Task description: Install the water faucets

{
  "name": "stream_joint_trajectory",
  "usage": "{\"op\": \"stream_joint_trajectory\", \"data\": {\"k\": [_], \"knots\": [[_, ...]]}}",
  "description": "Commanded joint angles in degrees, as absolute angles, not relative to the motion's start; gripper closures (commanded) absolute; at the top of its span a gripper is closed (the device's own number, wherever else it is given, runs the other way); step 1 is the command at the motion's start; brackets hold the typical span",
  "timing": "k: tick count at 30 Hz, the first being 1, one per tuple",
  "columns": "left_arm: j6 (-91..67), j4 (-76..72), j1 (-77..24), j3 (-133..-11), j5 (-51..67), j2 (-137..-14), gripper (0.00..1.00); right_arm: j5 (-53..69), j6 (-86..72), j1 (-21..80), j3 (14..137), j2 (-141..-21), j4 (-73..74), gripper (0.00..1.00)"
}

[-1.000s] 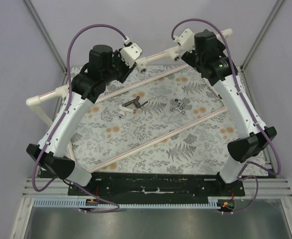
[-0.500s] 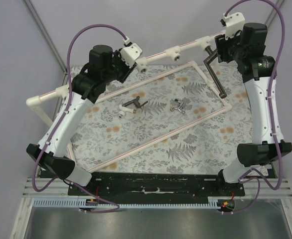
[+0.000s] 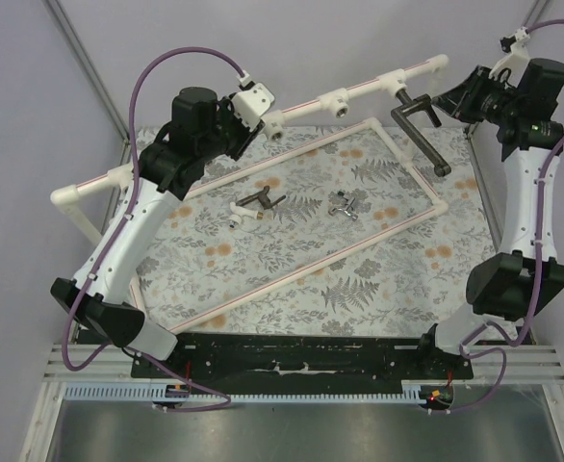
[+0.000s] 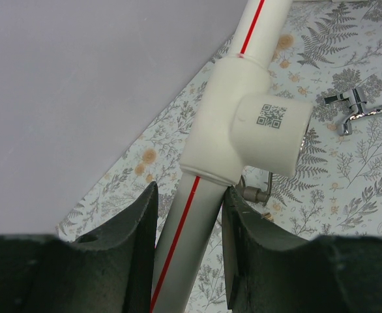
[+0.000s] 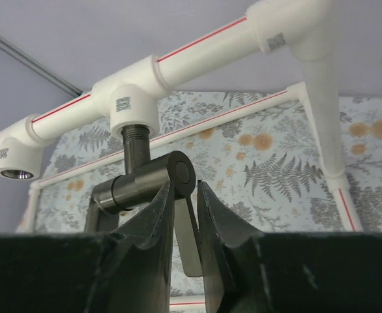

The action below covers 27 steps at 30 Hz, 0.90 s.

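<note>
A dark L-shaped faucet [image 3: 419, 130] hangs by its thread in a socket of the white pipe frame [image 3: 311, 103], with its long spout pointing down to the right. My right gripper [image 3: 448, 99] is shut on the flat lever of this faucet [image 5: 139, 186], which stands between its jaws [image 5: 186, 186]. My left gripper [image 3: 248, 128] is open around the frame's top pipe [image 4: 243, 130], just below a T-socket. A shorter dark faucet [image 3: 256, 204] and a silver cross-handled faucet [image 3: 345, 205] lie loose on the floral mat.
The frame's lower rectangle [image 3: 378, 231] rests on the floral mat [image 3: 292, 260]. An empty socket [image 5: 15, 163] shows on the top pipe left of the mounted faucet. The silver faucet [image 4: 354, 112] lies beyond the left gripper. Grey walls close in behind and at both sides.
My right arm swung from above the top pipe out to the right, uncovering the dark faucet. Its jaws went from open to shut on the lever. The left arm stayed put.
</note>
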<state>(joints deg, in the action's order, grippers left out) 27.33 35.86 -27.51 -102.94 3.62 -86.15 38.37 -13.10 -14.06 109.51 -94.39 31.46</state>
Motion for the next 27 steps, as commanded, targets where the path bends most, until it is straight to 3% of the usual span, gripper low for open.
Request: {"op": "stream_joint_trajectory", "data": {"k": [1,5,10,13,18,22,23,27], "knots": [[16.7,33.9,-26.2,-102.7,-3.4,-83.2,0.98,42.4,-23.0,-16.2,104.7,-98.5,25.0,0.75],[16.6,34.0,-26.2,-102.7,-3.4,-83.2,0.98,43.3,-29.0,-17.6,98.5,-100.2,20.1,0.79],[16.7,34.2,-26.2,-102.7,-3.4,-83.2,0.98,44.6,-31.5,-18.9,94.0,-100.0,15.6,0.76],[16.7,34.3,-26.2,-102.9,-3.5,-83.4,0.98,43.6,-27.8,-19.1,94.1,-96.8,15.4,0.67],[16.9,34.4,-26.2,-103.0,-4.0,-83.2,0.98,35.8,-13.6,-20.0,97.0,-89.3,22.2,0.4],[17.0,34.6,-26.2,-103.2,-4.0,-83.1,0.98,28.9,-3.6,-19.6,97.7,-83.5,25.4,0.26],[17.0,34.6,-26.3,-103.3,-4.0,-83.1,0.98,27.1,-2.1,-19.3,97.6,-82.5,25.7,0.03],[17.1,35.0,-26.2,-103.7,-4.2,-83.2,0.98,22.9,-2.2,-17.7,96.6,-78.7,24.6,0.02]]}}
